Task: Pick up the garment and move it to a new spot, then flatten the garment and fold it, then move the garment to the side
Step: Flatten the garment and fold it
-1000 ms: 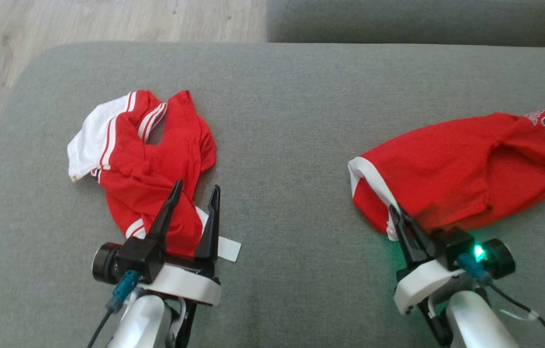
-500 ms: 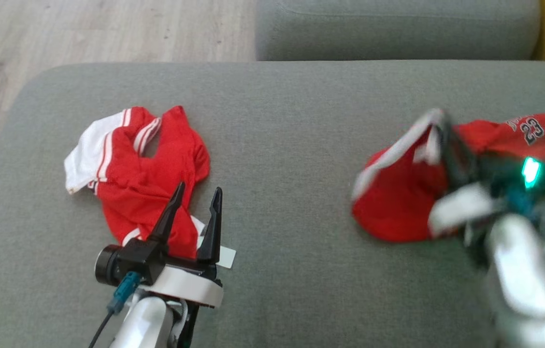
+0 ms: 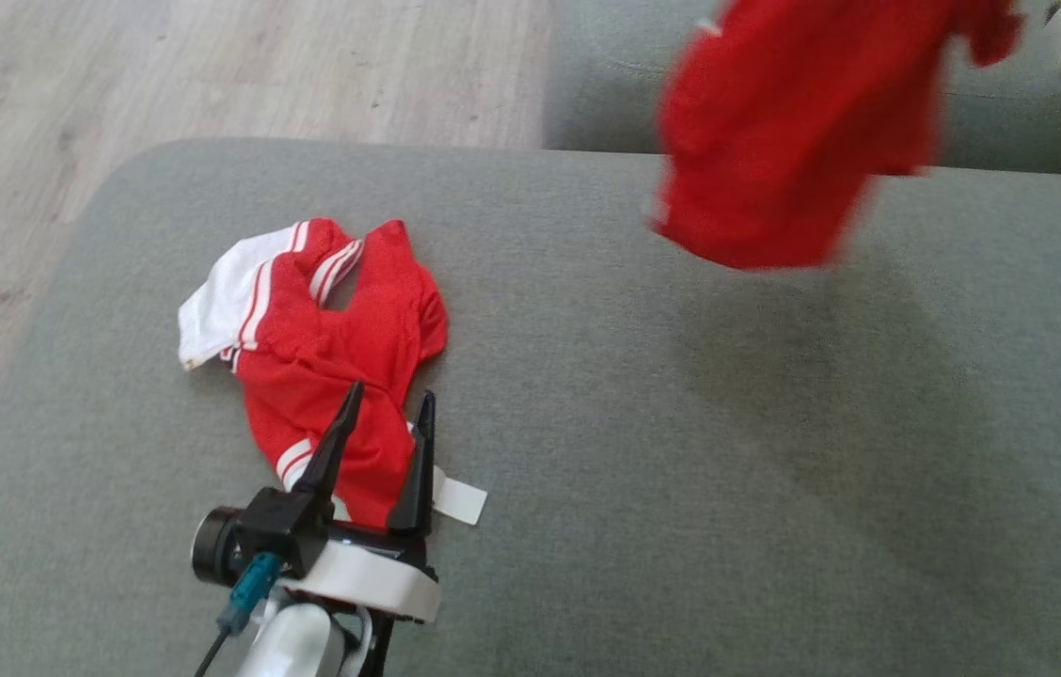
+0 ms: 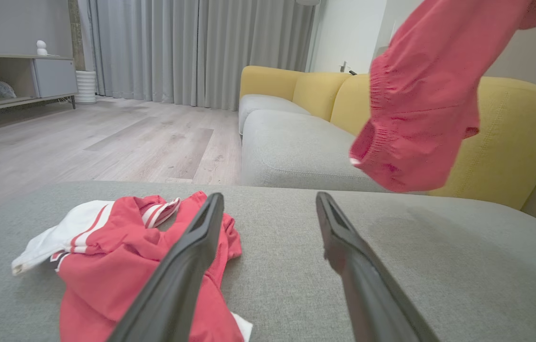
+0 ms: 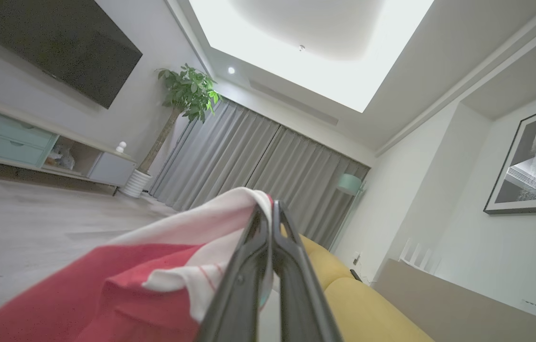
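Note:
The red garment (image 3: 775, 141) with white trim hangs in the air above the far right of the grey cushion (image 3: 681, 451), blurred by motion. My right gripper (image 5: 268, 209) is shut on its white hem, and the garment (image 5: 154, 285) drapes down to the left of the fingers. In the left wrist view the garment (image 4: 420, 109) dangles at the upper right. My left gripper (image 3: 391, 393) stands open, low over the near end of a second red-and-white garment (image 3: 324, 348) that lies crumpled on the cushion. Nothing is between the left gripper's (image 4: 269, 197) fingers.
Wooden floor (image 3: 211, 75) runs along the cushion's left and far sides. Another grey seat (image 4: 296, 147) with yellow backrests (image 4: 510, 137) stands beyond the far edge. A white tag (image 3: 457, 498) lies by the left gripper. The garment's shadow falls on the bare right half.
My right gripper has lifted the garment off the cushion, up and away toward the far right. The left gripper has stayed put, open. The head camera has shifted.

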Motion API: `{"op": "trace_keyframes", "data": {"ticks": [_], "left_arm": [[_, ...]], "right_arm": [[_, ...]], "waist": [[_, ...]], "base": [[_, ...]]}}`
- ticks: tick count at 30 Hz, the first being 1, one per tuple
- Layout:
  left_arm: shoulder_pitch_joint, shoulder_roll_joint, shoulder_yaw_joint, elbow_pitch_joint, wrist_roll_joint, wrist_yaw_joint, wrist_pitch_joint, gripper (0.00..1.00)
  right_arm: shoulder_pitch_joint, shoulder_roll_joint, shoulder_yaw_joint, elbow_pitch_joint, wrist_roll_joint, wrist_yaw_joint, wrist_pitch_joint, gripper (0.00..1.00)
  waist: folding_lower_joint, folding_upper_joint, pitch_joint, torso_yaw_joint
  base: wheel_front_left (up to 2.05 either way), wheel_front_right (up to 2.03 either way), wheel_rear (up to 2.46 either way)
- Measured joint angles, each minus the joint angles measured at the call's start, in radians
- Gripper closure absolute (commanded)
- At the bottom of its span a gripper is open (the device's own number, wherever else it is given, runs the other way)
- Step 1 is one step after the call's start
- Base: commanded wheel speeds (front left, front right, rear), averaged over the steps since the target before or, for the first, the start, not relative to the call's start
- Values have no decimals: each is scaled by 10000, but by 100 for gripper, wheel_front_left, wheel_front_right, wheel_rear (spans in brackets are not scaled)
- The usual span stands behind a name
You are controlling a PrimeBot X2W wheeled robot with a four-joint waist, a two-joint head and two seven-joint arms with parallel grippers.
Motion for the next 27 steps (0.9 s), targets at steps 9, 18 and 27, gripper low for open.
{"op": "trace_keyframes", "data": {"ticks": [9,18,27], "left_arm": [[132,2,249,-35,238,-27,0,0],[148,0,332,-36,422,-161,0,0],[144,0,384,-36,424,-169,0,0]], "right_arm": [[3880,-146,1946,-86,583,0,-155,100],[6719,-1001,4084,-1699,1584,0,963,100],[7918,-2121,5317,-2514,3058,0,3312,100]], "waist": [[1,0,-54,-649],[0,0,-28,-1311],[0,0,50,-1700]], "base": [[0,0,0],[0,0,0],[0,0,0]]}}
